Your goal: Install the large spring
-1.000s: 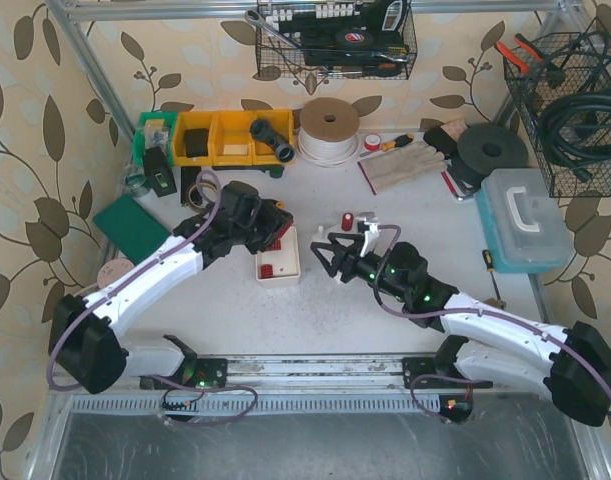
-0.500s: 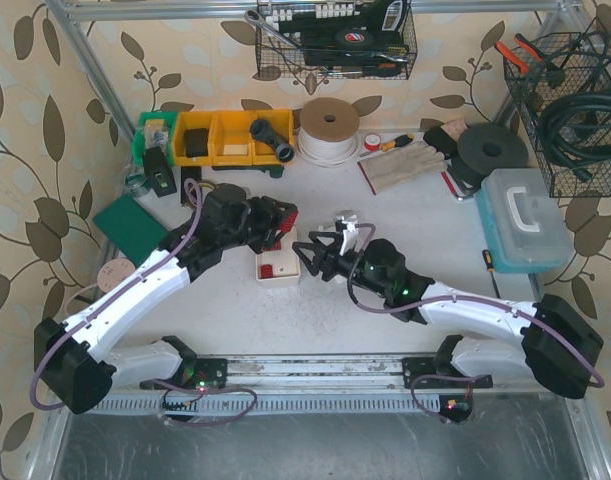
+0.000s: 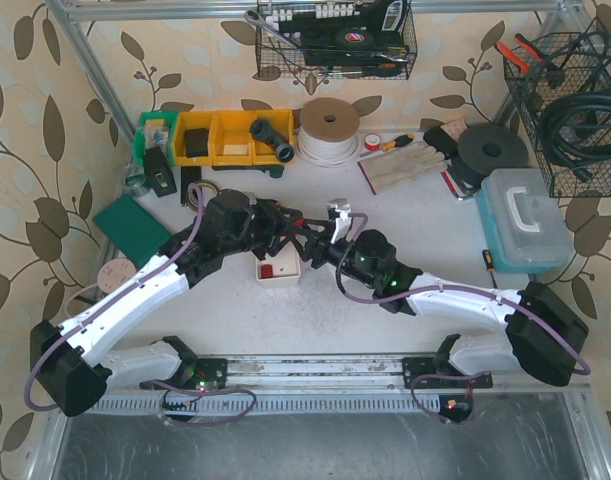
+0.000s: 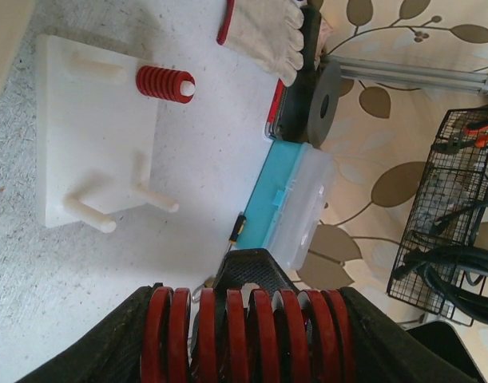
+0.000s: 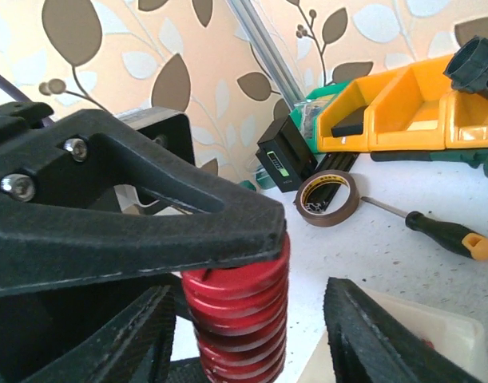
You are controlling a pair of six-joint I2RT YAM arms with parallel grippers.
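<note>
My left gripper (image 3: 285, 226) is shut on the large red spring (image 4: 244, 333), clamping it end to end between its two fingers; the coils fill the bottom of the left wrist view. My right gripper (image 3: 311, 246) is open and meets the left one above the white box. In the right wrist view its fingers (image 5: 386, 339) stand on either side of the spring (image 5: 240, 315), with gaps showing. The white peg board (image 4: 84, 136) lies on the table with a small red spring (image 4: 165, 83) on one peg and bare pegs beside it.
A white box (image 3: 279, 270) holding small red parts sits under the grippers. A blue toolbox (image 3: 525, 222) stands at the right and yellow bins (image 3: 230, 136) at the back left. A tape roll (image 5: 327, 199) and a screwdriver (image 5: 440, 231) lie near the bins.
My right gripper has swung left, away from the peg board, and now straddles the spring. My left gripper has shifted slightly right, still holding the spring.
</note>
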